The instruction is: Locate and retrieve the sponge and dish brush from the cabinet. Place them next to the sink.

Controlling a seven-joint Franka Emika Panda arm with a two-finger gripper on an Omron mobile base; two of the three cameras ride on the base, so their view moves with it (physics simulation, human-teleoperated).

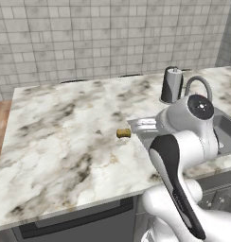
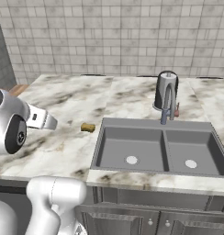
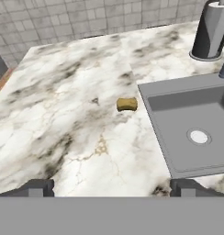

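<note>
The marble bench (image 3: 63, 114) lies bare and wide left of the sponge (image 3: 127, 104), giving open passage from above and from the front. Just right of the sponge, the sink (image 3: 153, 98) rim drops away. The paper towel holder (image 2: 166, 90) and tap (image 2: 168, 103) crowd the sink's back edge.

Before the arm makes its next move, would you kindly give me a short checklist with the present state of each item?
1. Sponge lies on the marble counter beside the sink, apart from its rim: ok.
2. Dish brush placed next to the sink: not ok, none lies there.
3. Tool open and holding nothing: ok.
4. Tool clear of the sponge, which lies well ahead of the fingertips: ok.
5. Paper towel holder upright behind the sink by the tap: ok.
6. Cabinet door open: not ok, it is shut.
</note>
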